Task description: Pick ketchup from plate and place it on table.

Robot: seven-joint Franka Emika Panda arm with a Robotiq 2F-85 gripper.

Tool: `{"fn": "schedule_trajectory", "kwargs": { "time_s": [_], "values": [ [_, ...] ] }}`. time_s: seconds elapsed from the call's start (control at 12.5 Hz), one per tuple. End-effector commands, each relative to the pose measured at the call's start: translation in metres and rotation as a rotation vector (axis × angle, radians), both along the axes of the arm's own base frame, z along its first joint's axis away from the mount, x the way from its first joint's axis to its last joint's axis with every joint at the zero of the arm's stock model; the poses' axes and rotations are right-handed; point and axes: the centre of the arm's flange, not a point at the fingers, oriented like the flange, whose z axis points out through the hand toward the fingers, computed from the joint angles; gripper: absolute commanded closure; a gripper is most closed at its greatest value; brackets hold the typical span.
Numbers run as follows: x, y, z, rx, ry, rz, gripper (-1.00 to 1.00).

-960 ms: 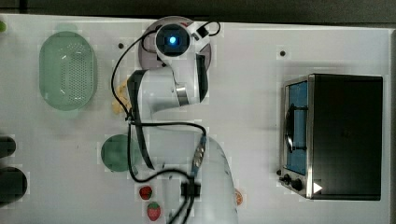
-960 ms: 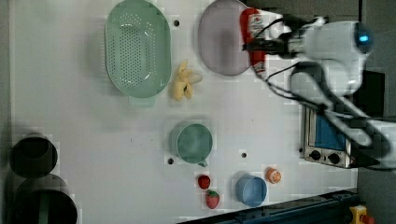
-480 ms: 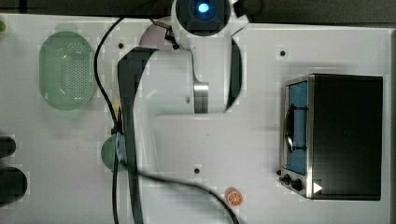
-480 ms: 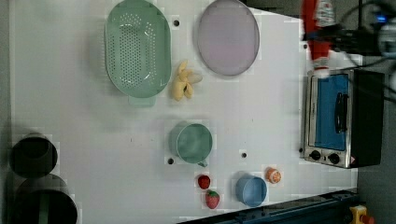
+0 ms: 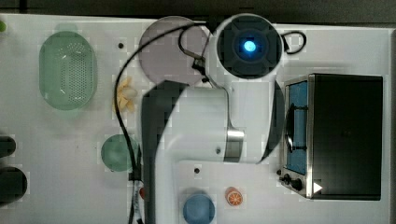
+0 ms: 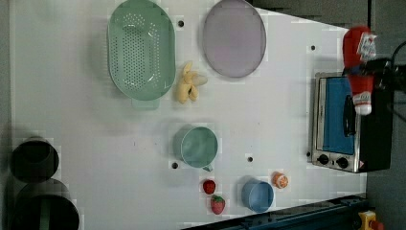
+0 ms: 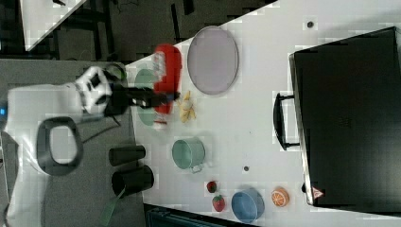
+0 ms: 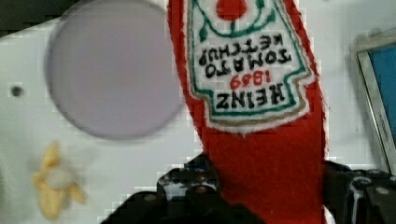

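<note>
The gripper point(image 7: 163, 98) grips the ketchup point(image 7: 166, 82) across its middle, high above the table point(image 6: 95, 124). In the right view the bottle's length runs up-down, left of the empty plate point(image 7: 213, 59).

One ketchup point(image 6: 360, 67), one plate point(image 6: 233, 37), one basket point(image 6: 140, 50), one banana point(image 6: 189, 89), one green cup point(image 6: 197, 147), two strawberries point(image 6: 209, 186), one blue bowl point(image 6: 257, 195), one orange half point(image 6: 280, 180), one oven point(image 6: 342, 127), two black cups point(image 6: 34, 158).

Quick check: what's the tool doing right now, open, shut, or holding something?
Tool: closed on the ketchup, gripping it around the middle, lifted clear of the plate.
</note>
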Motion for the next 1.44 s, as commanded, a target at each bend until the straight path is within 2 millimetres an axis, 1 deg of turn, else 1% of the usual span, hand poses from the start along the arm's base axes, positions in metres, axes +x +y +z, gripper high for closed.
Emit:
{"fn": "schedule_trajectory", "kwargs": {
  "time_s": [0.08, 0.24, 0.4, 0.56, 0.72, 0.8, 0.96, 1.12, 1.2, 1.36, 1.44],
  "values": [
    [-0.031, -0.019, -0.05, 0.013, 0.101, -0.035, -0.24],
    [-0.05, -0.026, -0.075, 0.016, 0.119, -0.052, -0.24],
    [-0.061, -0.028, -0.105, 0.015, 0.091, -0.076, -0.24],
    [-0.076, -0.019, -0.139, 0.013, 0.078, -0.135, -0.24],
    [-0.095, -0.005, -0.175, 0.016, 0.1, -0.209, -0.24],
    [-0.1, 0.003, -0.189, 0.017, 0.101, -0.23, -0.24],
    [-0.099, 0.017, -0.212, 0.025, 0.064, -0.243, -0.24],
    [-0.097, 0.02, -0.233, 0.032, 0.051, -0.237, -0.24],
    [-0.096, 0.02, -0.24, 0.035, 0.041, -0.238, -0.3],
    [-0.101, 0.017, -0.256, 0.036, 0.06, -0.245, -0.69],
    [-0.1, 0.021, -0.257, 0.038, 0.051, -0.238, -0.91]
  ]
}}
